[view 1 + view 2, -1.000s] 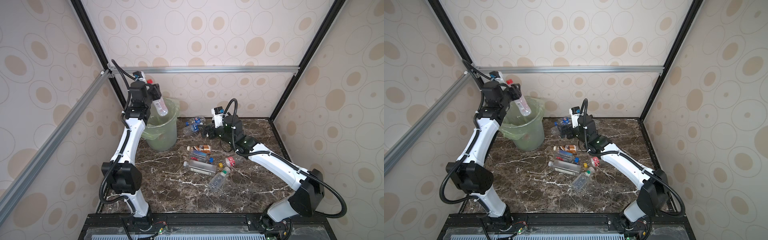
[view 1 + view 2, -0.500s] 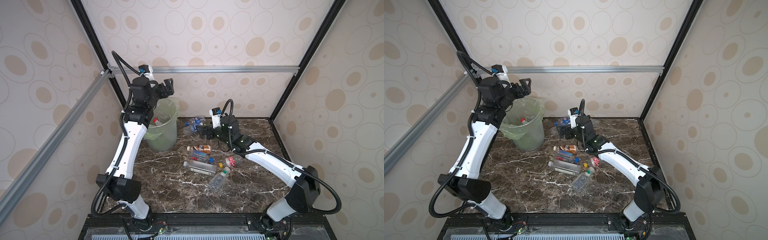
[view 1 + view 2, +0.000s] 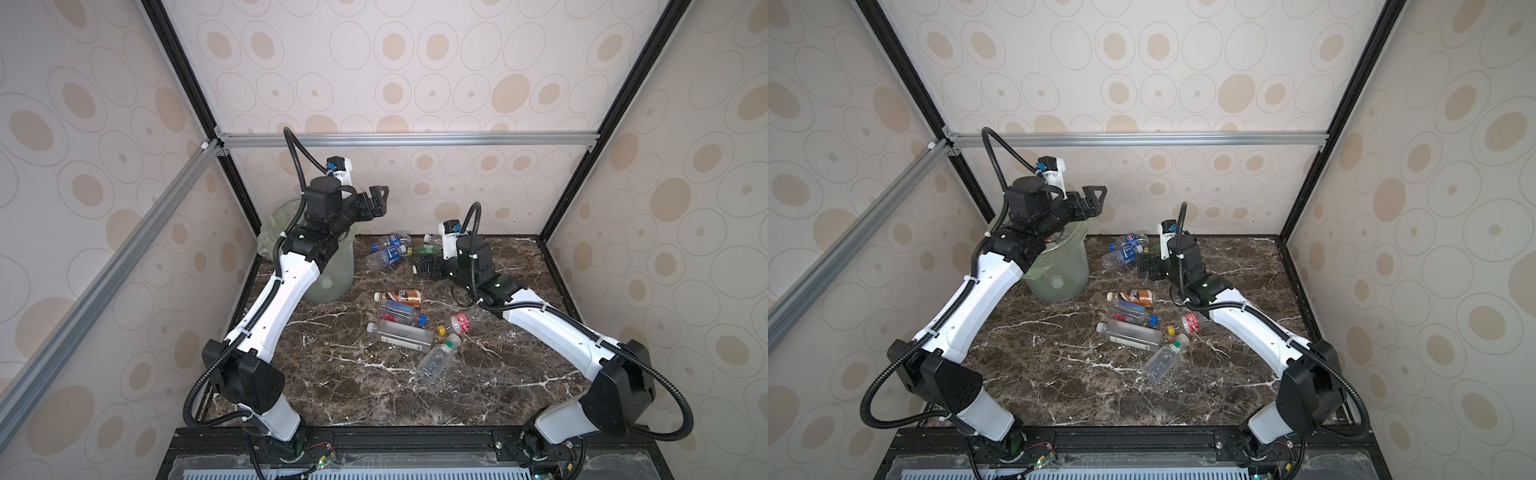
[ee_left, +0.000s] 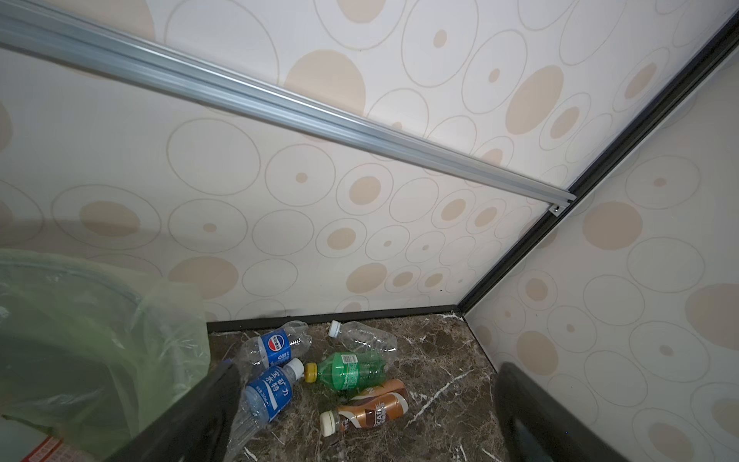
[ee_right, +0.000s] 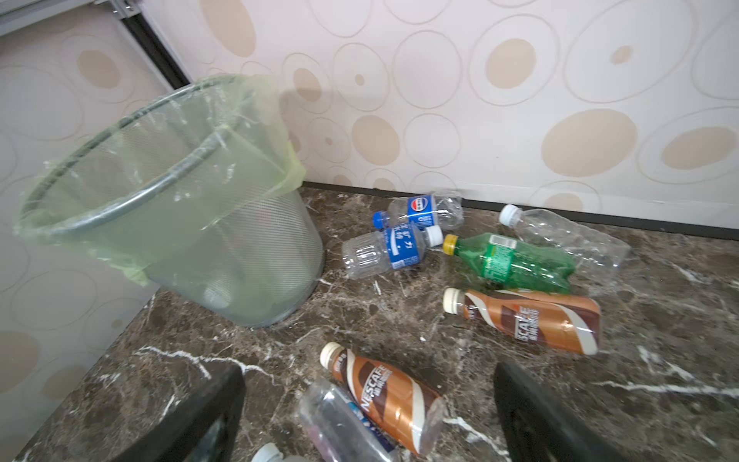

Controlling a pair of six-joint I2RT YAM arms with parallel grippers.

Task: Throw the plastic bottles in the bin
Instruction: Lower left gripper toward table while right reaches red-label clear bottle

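**Next bottle: grip across the belly, lift clear of the rim**

The left gripper (image 3: pixel 375 202) hangs high, just past the bin's right side, with its fingers spread wide and nothing between them. The right gripper (image 3: pixel 423 266) hangs well above the marble table (image 3: pixel 332 386), fingers likewise apart and empty, close to the bottles at the back wall. The step in hand looks like a fresh pick by the right arm.

The bin stands in the back left corner, with its green bag folded over the rim. A pale shape shows through its wall near the bottom, likely a bottle already in. The other bottles lie on their sides. A green bottle (image 5: pixel 516 260) lies by the wall with a brown bottle (image 5: pixel 532 320) just beside it. A second brown bottle (image 5: pixel 388 396) lies in the middle cluster, just beside a clear one.

In the right wrist view that second brown bottle lies between the fingers, so it seems the likely target. Turn the wrist so the fingers cross the bottle's length, and close on the wide body, not the neck or cap. Round plastic will roll or squirt out of a skewed pinch. Come straight down to avoid shoving the neighbour, and squeeze gently, since empty bottles dent. Carry it high over the rim before letting go, and let the left arm draw off first so the two do not meet above the bin
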